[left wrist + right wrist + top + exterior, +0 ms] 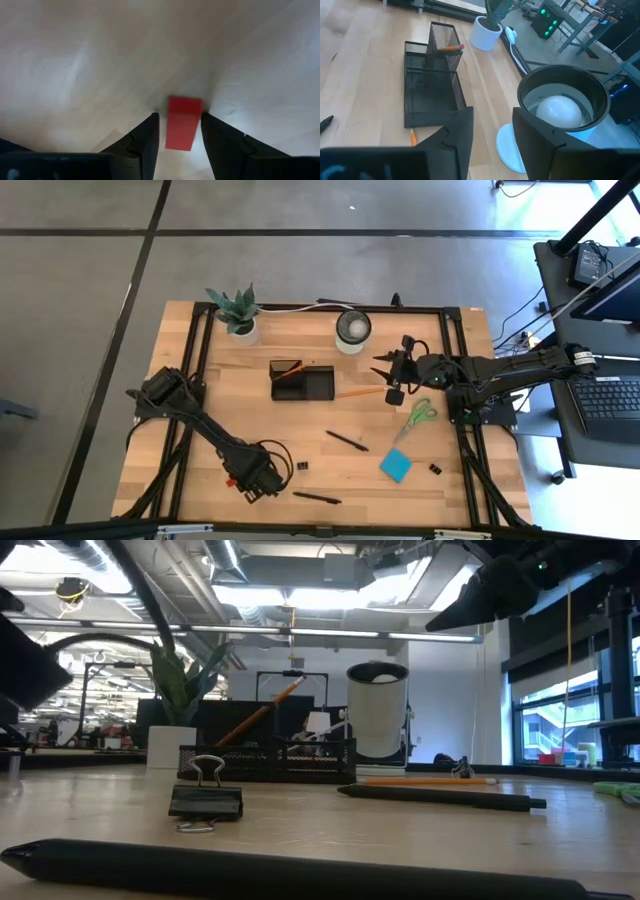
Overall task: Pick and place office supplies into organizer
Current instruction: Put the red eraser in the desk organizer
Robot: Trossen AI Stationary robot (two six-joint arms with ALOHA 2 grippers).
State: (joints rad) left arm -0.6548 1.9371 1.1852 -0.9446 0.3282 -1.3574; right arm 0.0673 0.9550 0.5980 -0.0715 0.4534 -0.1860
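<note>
At the high view's lower left, the left tool (180,132) is straddling the red eraser (182,122), released, lining up its grasp. The right tool (392,375) is hovering released beside the organizer (302,381), waiting.

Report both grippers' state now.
Left gripper: jaws open, straddling the red eraser, not clamped.
Right gripper: jaws open, empty, above the table.

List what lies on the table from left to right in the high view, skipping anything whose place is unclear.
Left gripper over the red eraser → potted plant → black clip → organizer → black-rimmed cup → right gripper → blue sticky-note pad → green-handled scissors → second black clip.
</note>
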